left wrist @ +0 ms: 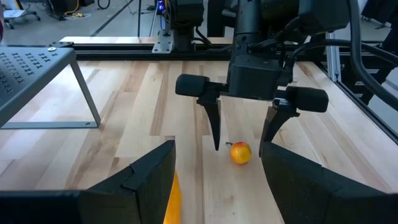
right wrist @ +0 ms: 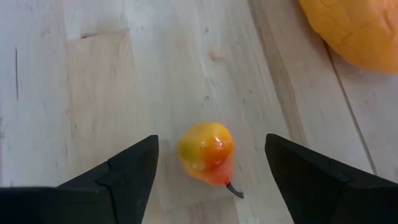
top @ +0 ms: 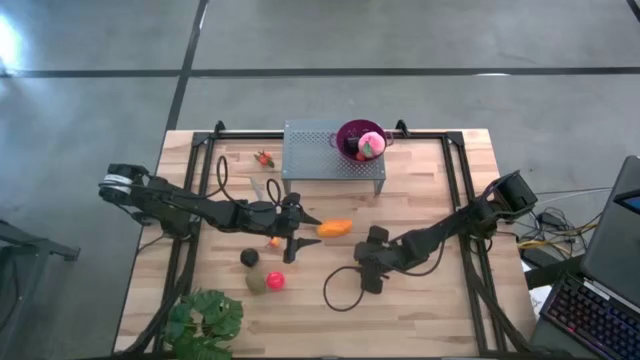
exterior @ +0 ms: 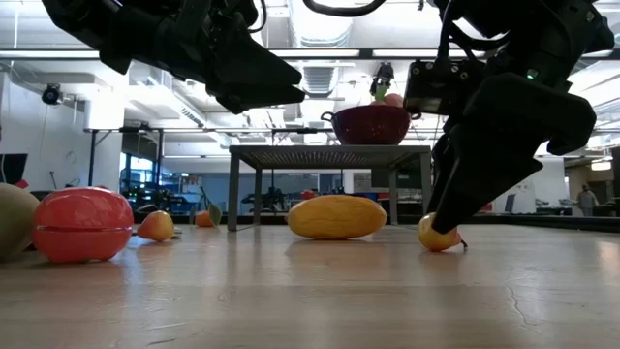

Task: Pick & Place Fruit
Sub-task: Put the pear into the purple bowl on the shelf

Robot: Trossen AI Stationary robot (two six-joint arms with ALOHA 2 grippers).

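the right claw [right wrist: 211,180] hangs open and empty, its two fingers straddling a small orange-yellow toy pear [right wrist: 206,153] lying on the wooden tabletop [right wrist: 93,74], apart from both pads. it looks light, hard and glossy, so likely to skid or roll; close across its rounded belly, not the thin stem. the left claw [top: 289,243], also open and holding nothing, hovers nearby beside the elongated orange fruit [top: 334,228]. the purple bowl [top: 361,139] sits on the metal stand.
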